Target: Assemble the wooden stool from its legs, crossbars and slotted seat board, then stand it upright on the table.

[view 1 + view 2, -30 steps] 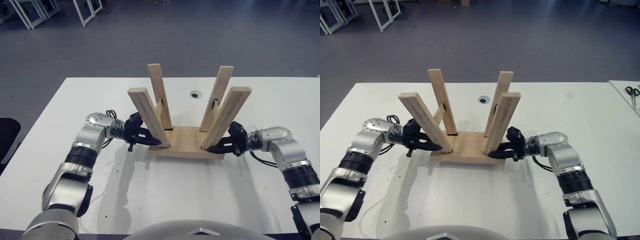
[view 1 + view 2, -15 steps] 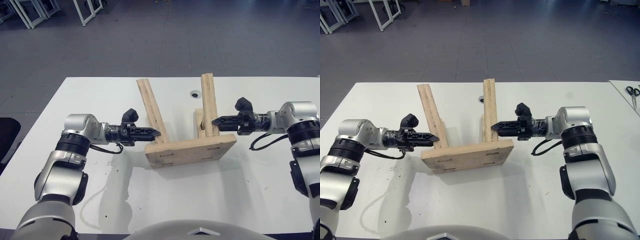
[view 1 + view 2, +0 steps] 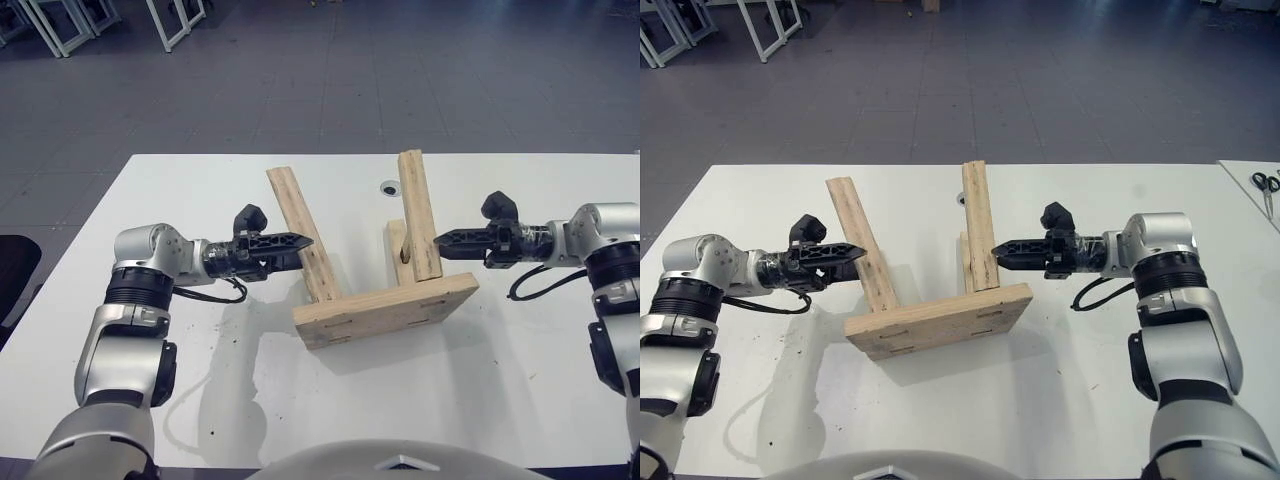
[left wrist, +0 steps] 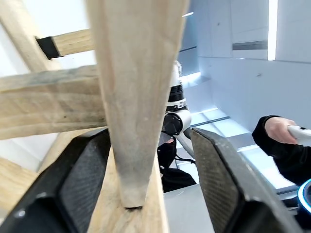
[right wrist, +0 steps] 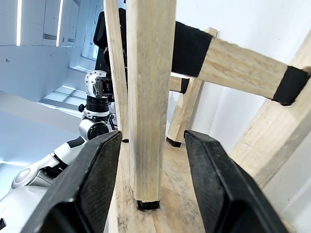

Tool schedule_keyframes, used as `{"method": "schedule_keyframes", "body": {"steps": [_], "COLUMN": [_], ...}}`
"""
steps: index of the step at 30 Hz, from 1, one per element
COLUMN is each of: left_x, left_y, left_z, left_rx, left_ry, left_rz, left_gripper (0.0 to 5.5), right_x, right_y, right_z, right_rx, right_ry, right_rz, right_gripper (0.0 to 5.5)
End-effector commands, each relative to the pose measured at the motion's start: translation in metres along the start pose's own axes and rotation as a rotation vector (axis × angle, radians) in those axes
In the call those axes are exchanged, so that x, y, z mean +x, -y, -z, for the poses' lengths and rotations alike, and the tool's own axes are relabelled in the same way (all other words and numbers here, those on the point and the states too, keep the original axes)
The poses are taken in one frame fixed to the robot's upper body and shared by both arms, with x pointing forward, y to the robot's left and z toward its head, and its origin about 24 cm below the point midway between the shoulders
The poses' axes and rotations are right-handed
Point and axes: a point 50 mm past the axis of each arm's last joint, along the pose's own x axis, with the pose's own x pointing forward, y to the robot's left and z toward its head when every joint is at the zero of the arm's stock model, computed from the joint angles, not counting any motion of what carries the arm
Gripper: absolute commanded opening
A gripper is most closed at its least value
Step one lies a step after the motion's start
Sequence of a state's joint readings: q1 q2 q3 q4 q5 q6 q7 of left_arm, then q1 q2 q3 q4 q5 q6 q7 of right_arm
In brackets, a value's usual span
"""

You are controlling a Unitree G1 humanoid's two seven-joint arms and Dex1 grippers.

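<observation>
Resting seat-edge down, stool (image 3: 385, 310) points legs (image 3: 418, 215) away; left gripper (image 3: 303, 239), right gripper (image 3: 440, 241) seemingly spread astride them.

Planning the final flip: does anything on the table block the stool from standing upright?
Nothing visible does. The stool lies tipped between the left gripper and right gripper; the only nearby feature is a small table hole behind its legs.

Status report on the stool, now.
Left gripper open astride a left leg; right gripper open astride a right leg. Stool assembled, tilted, legs pointing away, not upright yet. Table port behind it, apart.
</observation>
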State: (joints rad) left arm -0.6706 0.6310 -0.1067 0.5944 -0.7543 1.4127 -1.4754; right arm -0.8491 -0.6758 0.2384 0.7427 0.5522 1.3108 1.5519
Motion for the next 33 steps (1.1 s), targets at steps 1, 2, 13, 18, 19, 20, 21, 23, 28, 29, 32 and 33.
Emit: {"method": "schedule_keyframes", "body": {"steps": [1, 2, 13, 18, 19, 20, 21, 23, 28, 29, 32, 33], "left_x": [-0.015, -0.018, -0.049, -0.039, -0.037, -0.037, -0.037, -0.038, -0.028, -0.024, -0.013, -0.009], "left_y": [-0.002, 0.0, 0.035, 0.014, 0.014, 0.013, 0.013, 0.01, 0.001, -0.002, -0.008, -0.01], "left_z": [0.004, 0.004, 0.026, 0.07, 0.074, 0.079, 0.083, 0.09, 0.089, 0.088, 0.086, 0.086], "left_rx": [0.029, 0.04, 0.551, 0.886, 0.919, 0.949, 0.972, 1.019, 1.068, 1.08, 1.113, 1.116], "left_ry": [-0.007, -0.005, -0.016, -0.137, -0.136, -0.134, -0.137, -0.162, -0.183, -0.183, -0.179, -0.18], "left_rz": [-0.081, -0.076, -0.18, -0.322, -0.333, -0.345, -0.357, -0.389, -0.415, -0.418, -0.418, -0.414], "left_gripper": [2.88, 2.88, 2.88, 3.23, 3.38, 3.53, 3.68, 4.02, 4.26, 4.26, 4.26, 4.26], "right_x": [-0.007, -0.009, -0.056, -0.056, -0.054, -0.053, -0.052, -0.052, -0.045, -0.041, -0.027, -0.021], "right_y": [-0.006, -0.007, -0.003, 0.005, 0.006, 0.007, 0.008, 0.009, 0.008, 0.007, 0.005, 0.005], "right_z": [-0.001, -0.001, 0.014, 0.032, 0.034, 0.035, 0.037, 0.049, 0.062, 0.061, 0.054, 0.052], "right_rx": [-0.035, -0.04, -0.202, -0.487, -0.544, -0.628, -0.723, -0.847, -0.93, -0.943, -0.981, -0.992], "right_ry": [-0.004, -0.004, 0.108, 0.029, 0.028, 0.026, 0.015, -0.109, -0.282, -0.285, -0.263, -0.258], "right_rz": [0.021, 0.023, 0.236, 0.448, 0.462, 0.48, 0.502, 0.512, 0.443, 0.43, 0.396, 0.379], "right_gripper": [2.37, 2.37, 2.37, 3.1, 3.27, 3.44, 3.62, 3.99, 4.06, 4.06, 4.06, 4.06]}}
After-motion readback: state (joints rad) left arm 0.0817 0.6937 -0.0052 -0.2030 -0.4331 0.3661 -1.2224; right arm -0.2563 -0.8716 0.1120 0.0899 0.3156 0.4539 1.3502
